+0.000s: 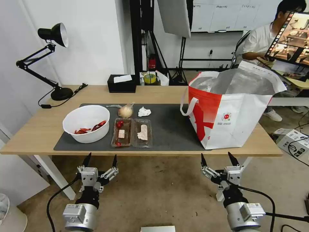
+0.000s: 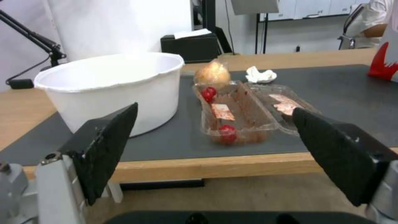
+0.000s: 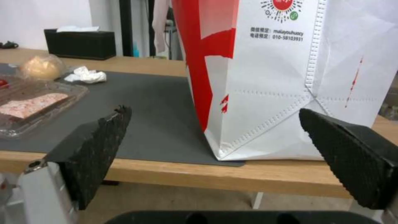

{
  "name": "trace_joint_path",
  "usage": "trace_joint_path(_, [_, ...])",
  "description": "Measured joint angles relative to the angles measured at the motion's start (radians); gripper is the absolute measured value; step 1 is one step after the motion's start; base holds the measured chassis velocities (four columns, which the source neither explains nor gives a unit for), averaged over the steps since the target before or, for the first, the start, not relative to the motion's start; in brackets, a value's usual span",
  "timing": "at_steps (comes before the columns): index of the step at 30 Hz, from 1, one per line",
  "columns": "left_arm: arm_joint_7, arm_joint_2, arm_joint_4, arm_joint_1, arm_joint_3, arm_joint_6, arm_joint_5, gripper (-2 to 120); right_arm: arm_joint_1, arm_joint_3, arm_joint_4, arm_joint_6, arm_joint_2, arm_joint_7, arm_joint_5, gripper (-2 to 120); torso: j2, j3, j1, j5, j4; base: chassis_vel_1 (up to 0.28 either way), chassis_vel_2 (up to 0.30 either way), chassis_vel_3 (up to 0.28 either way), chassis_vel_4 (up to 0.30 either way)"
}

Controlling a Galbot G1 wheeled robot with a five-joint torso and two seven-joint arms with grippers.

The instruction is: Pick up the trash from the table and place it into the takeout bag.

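On the table (image 1: 38,132) lies a dark grey mat (image 1: 170,129) with the trash on it: a white bowl (image 1: 86,123) holding red scraps, two clear plastic trays (image 1: 131,132) side by side, a knotted clear bag (image 1: 126,110) and crumpled white tissue (image 1: 144,111). The takeout bag (image 1: 228,109) stands open at the mat's right end. My left gripper (image 1: 100,159) hovers open in front of the table's front edge, facing the bowl (image 2: 112,90) and trays (image 2: 244,112). Before the same edge, my right gripper (image 1: 217,158) is open in front of the takeout bag (image 3: 290,77).
A black tissue box (image 1: 121,83) sits at the table's far edge and a tape roll beyond it. A black desk lamp (image 1: 48,61) stands at the far left corner. Boxes and cables (image 1: 294,141) lie on the floor to the right.
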Motion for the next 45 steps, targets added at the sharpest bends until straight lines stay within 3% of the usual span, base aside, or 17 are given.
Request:
trace_joint_path(19, [0.0, -0.001, -0.001, 0.0, -0.001, -0.001, -0.001, 100, 0.0, 0.0, 0.0, 0.0, 0.0, 0.0, 0.0, 100, 0.0, 0.0, 0.0, 0.0, -0.0001, 0.0, 0.0, 0.0, 0.0])
trace_joint_path(21, [-0.005, -0.021, -0.03, 0.006, -0.006, -0.024, -0.007, 100, 0.0, 0.003, 0.0, 0.0, -0.003, -0.002, 0.005, 100, 0.0, 0.0, 0.0, -0.0001, -0.0003, 0.0, 0.0, 0.0, 0.0])
trace_joint_path(22, [-0.019, -0.063, -0.084, 0.017, -0.016, -0.069, -0.019, 100, 0.0, 0.015, 0.006, 0.0, -0.013, -0.013, 0.025, 100, 0.0, 0.0, 0.0, 0.0005, 0.0001, 0.0, 0.0, 0.0, 0.0])
trace_joint_path(25, [-0.024, -0.081, -0.1, 0.022, -0.019, -0.085, -0.024, 100, 0.0, 0.061, 0.031, 0.007, -0.052, -0.051, 0.092, 100, 0.0, 0.0, 0.0, -0.0001, 0.0, 0.0, 0.0, 0.0, 0.0])
trace_joint_path(33, [-0.026, -0.086, -0.09, 0.023, -0.018, -0.11, -0.029, 100, 0.013, 0.185, 0.081, 0.035, -0.166, -0.176, 0.3, 100, 0.0, 0.0, 0.0, 0.0004, 0.0, 0.0, 0.0, 0.0, 0.0])
trace_joint_path(45, [-0.003, -0.085, -0.053, 0.025, -0.013, -0.123, -0.025, 100, 0.033, 0.162, -0.009, 0.075, -0.17, -0.181, 0.306, 100, 0.0, 0.0, 0.0, 0.0001, -0.0001, 0.0, 0.0, 0.0, 0.0])
